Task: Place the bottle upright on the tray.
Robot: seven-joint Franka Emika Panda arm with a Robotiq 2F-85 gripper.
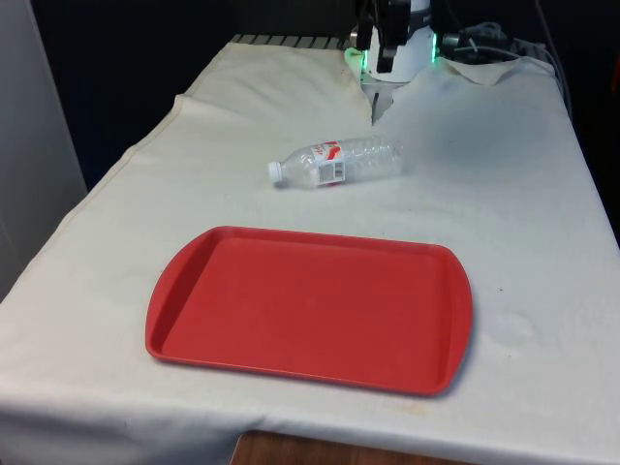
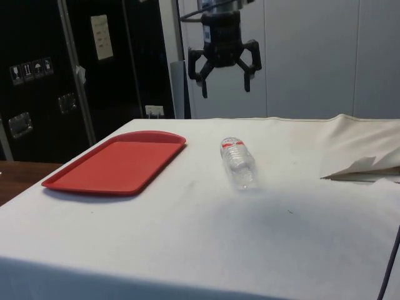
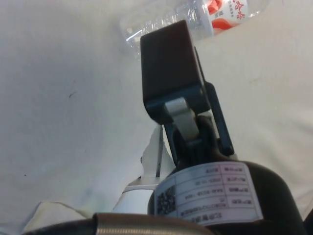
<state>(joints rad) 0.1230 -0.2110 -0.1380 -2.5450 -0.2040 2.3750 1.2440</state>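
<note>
A clear plastic bottle [image 1: 339,162] with a white cap and a red-and-white label lies on its side on the white cloth, cap towards the front view's left. It lies beyond the far edge of the red tray [image 1: 310,300], which holds nothing. In the side view the bottle [image 2: 238,164] rests to the right of the tray [image 2: 119,162]. My gripper [image 2: 226,90] hangs high above the bottle, open, with nothing between its fingers. In the wrist view one black finger [image 3: 168,63] overlaps the bottle [image 3: 156,24] far below.
A raised fold of the cloth [image 1: 383,97] sits behind the bottle near the robot's base, seen at the right in the side view as a cloth fold [image 2: 362,169]. Cables [image 1: 484,39] lie at the far end. The cloth drops off at the near table edge [image 1: 291,426].
</note>
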